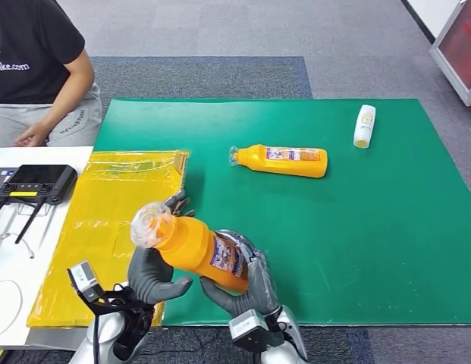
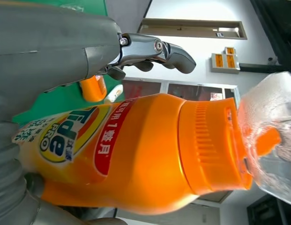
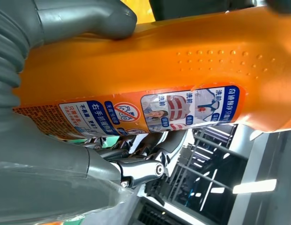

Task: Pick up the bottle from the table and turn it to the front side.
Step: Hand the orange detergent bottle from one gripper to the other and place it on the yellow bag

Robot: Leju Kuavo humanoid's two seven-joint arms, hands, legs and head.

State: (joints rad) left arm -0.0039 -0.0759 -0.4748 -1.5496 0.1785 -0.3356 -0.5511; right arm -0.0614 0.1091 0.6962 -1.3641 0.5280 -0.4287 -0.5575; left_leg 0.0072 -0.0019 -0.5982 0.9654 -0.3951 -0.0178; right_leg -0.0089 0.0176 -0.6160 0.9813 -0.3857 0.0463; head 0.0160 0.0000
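orange bottle (image 1: 196, 246) in right hand, clear cap toward upper left

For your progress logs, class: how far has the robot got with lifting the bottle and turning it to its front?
Done: the orange plastic detergent bottle is off the green mat. In hand: the right hand holds it, tilted. Left: in the head view the back label faces up, so turning seems unfinished.
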